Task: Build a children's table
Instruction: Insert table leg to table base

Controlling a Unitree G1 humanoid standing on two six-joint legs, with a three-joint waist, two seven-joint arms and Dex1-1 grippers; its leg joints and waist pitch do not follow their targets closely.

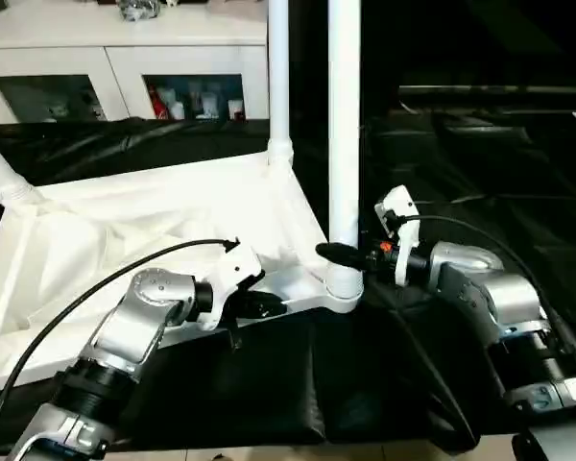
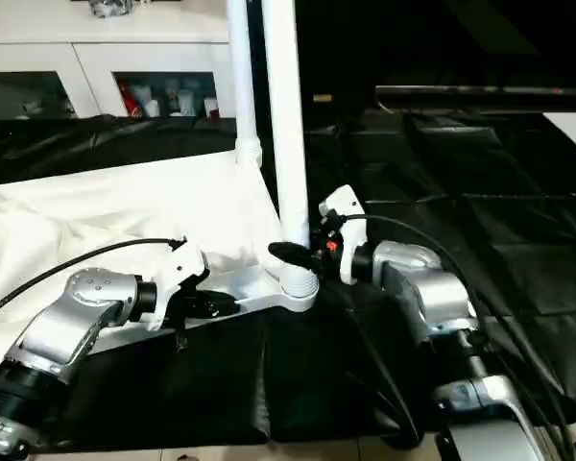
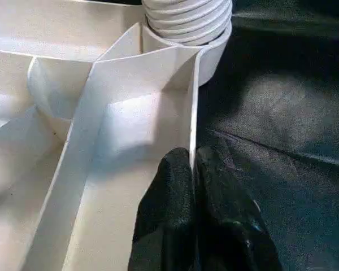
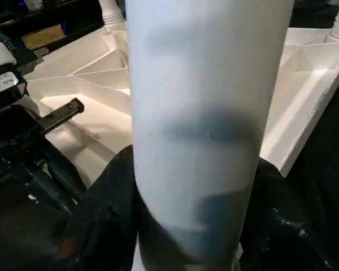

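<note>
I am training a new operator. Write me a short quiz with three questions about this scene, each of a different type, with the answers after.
1. True or false: the children's table lies upside down.
2. What does the right gripper hold? A) the near corner leg B) the cabinet C) nothing
3. Fill in: the left gripper pinches the table's ____.

Key: 1 true; 2 A, one finger on each side of the tube; 3 rim, the thin edge wall near the corner socket.
</note>
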